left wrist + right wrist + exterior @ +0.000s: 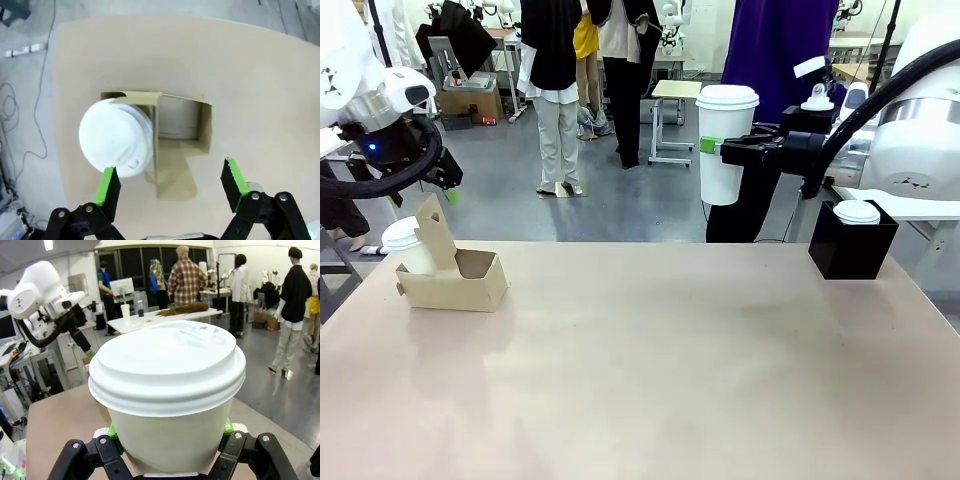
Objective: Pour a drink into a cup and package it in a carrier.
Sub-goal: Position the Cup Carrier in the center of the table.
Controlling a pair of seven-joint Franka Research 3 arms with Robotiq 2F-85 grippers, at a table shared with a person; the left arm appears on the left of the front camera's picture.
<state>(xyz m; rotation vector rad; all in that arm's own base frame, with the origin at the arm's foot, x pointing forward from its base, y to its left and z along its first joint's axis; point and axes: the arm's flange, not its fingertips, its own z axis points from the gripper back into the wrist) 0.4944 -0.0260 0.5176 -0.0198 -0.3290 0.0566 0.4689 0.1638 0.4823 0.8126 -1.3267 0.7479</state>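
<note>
Right gripper [720,148] is clamped on the lidded white cup [726,125], way up in the upper middle-right of the front view, well off the worktop [670,380]. The carrier [470,288] sits at the left of the frame with another lidded cup [116,137] already in one slot. Left gripper [170,185] hangs right over it, fingers spread wide, holding nothing.

My worry: the free slot is right beside the handle tab [435,235], so coming down off-centre could snag cardboard and tip that light box. Both arms would also crowd one spot, and squeezing paper might pop the lid.
</note>
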